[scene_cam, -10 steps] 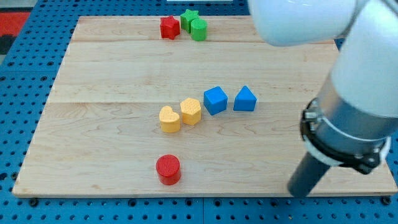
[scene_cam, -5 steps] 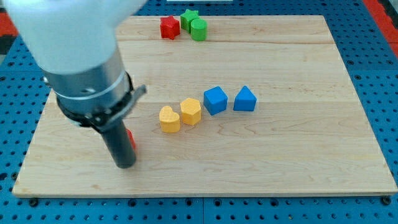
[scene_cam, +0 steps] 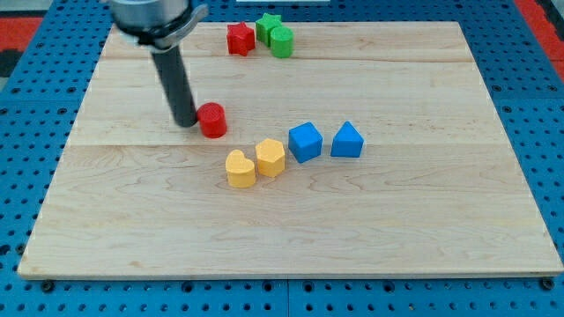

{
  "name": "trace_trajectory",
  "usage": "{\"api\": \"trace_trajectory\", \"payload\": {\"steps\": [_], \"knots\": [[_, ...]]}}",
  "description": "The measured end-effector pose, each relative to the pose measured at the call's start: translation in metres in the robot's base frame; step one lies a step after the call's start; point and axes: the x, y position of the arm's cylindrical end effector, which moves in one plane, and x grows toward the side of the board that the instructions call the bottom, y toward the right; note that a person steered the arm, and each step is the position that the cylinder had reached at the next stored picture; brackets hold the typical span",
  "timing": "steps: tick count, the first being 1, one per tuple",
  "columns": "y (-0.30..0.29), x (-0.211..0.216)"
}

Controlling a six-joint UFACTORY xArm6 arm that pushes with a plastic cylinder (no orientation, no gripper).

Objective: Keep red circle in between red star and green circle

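Observation:
The red circle (scene_cam: 211,120) lies on the wooden board (scene_cam: 423,220) left of centre. My tip (scene_cam: 184,121) touches its left side. The red star (scene_cam: 240,39) sits near the view's top edge of the board. The green circle (scene_cam: 281,41) is just right of it, with a green star (scene_cam: 268,24) tucked behind and between them. The red circle is well below these three.
A yellow heart (scene_cam: 240,168) and a yellow hexagon (scene_cam: 270,158) sit together below and right of the red circle. A blue cube (scene_cam: 305,141) and another blue block (scene_cam: 347,140) lie to their right.
The arm swept from the view's lower right across to the left, then up. The red circle moved from near the bottom edge up to the board's middle left, with my tip against it.

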Motion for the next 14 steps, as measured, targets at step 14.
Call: {"api": "trace_trajectory", "payload": {"steps": [14], "knots": [[0.084,-0.111]]}}
